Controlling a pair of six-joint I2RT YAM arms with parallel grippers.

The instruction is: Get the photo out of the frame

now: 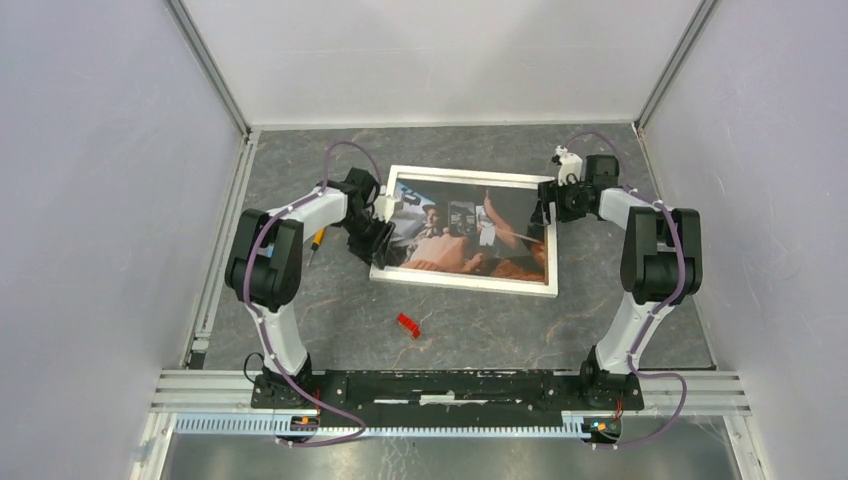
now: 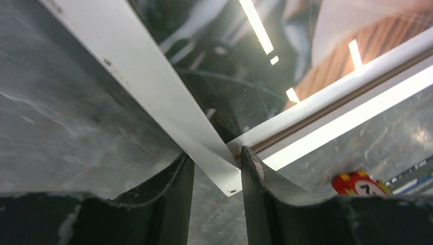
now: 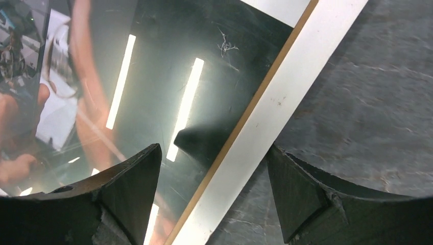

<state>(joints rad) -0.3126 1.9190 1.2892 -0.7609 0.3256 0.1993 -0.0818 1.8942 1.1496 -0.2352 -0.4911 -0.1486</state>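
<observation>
The frame (image 1: pixel 465 285), photo (image 1: pixel 470 230) face up inside, lies flat on the worktop (image 1: pixel 480 335), with surface showing past all four edges. Left claw (image 2: pixel 217 158) pinches its near-left corner; right claw (image 3: pixel 214 153) stands open astride the right edge.

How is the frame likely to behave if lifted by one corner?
The frame probably stays stiff: its borders run straight. Its glossy front mirrors strip lights, so likely glazed, slippery, breakable. Broad and flat, it may swing from one corner.
</observation>
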